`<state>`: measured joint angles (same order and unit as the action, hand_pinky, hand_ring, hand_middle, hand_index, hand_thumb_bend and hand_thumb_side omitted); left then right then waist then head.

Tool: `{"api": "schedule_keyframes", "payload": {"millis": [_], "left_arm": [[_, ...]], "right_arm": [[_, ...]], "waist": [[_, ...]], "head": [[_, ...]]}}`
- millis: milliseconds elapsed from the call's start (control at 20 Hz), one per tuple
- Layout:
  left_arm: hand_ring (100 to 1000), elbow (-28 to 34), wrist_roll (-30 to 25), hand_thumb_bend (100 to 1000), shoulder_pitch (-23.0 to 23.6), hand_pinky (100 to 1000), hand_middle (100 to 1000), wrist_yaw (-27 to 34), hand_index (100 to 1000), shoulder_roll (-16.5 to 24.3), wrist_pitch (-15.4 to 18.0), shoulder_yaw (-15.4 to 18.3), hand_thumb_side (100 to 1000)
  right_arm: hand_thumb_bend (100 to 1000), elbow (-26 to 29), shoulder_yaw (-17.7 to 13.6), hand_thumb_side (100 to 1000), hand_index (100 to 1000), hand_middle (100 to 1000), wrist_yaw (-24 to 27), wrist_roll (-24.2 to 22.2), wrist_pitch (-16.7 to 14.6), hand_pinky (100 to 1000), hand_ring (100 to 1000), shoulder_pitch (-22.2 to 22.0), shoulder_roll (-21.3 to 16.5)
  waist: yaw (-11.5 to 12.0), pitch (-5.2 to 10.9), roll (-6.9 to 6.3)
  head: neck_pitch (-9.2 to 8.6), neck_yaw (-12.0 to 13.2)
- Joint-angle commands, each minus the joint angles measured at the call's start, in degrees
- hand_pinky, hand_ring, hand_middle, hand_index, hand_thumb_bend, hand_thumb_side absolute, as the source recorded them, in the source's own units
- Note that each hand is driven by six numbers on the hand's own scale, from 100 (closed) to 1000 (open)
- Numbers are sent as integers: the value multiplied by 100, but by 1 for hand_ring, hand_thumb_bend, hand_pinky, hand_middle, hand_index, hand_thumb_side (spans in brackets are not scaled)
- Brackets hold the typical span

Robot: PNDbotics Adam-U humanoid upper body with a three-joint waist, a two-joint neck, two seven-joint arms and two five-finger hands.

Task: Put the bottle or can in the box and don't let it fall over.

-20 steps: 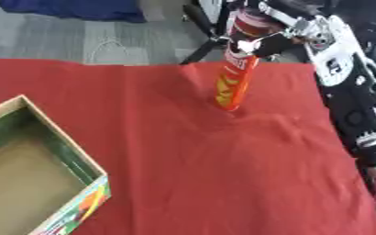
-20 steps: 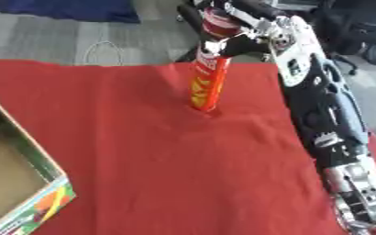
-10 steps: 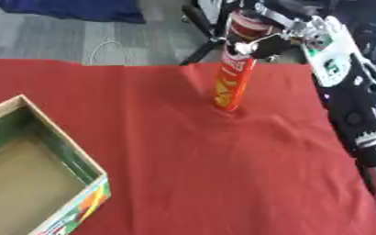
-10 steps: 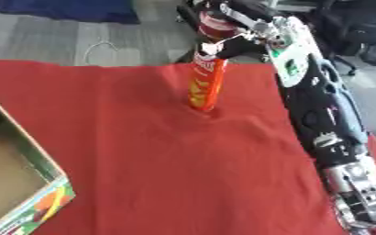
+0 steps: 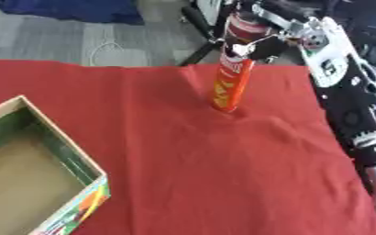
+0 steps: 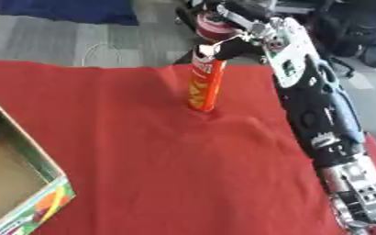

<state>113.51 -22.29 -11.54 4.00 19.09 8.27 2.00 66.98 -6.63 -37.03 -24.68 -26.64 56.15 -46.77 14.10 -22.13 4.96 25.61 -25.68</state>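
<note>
One tall orange can point(image 5: 230, 82) stands upright on the red cloth point(image 5: 191, 174) near the tabletop's far edge, its top clasped by the curled fingers of the right hand point(image 5: 257, 28), while one open cardboard box point(image 5: 30, 179) sits well apart at the near left corner.

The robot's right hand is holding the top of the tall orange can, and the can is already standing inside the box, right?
Not quite. The right hand does hold the top of the tall orange can, but the left eye view shows the can standing on the red cloth, well apart from the box.
</note>
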Motion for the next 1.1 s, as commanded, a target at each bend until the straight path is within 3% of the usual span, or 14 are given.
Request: {"api": "schedule_keyframes", "payload": {"millis": [50,500,1100], "left_arm": [[869,108,1,100,-12,426,642,-8,657,106,-27,40,707],[869,108,-32,100,7,426,643,55,657,128,-87,38,701],[873,108,-98,100,7,428,644,106,656,151,-176,43,701]], "right_arm": [[100,-20,128,150,121,100,203,-18,95,207,100,-45,-16],[100,51,111,136,123,100,769,-77,363,205,100,-8,-88],[100,-61,158,155,126,100,1337,-589,417,205,100,-13,-199]], "waist": [[-5,137,-28],[-30,302,1],[-17,445,72]], "head": [[28,-11],[91,-14],[121,-17]]}}
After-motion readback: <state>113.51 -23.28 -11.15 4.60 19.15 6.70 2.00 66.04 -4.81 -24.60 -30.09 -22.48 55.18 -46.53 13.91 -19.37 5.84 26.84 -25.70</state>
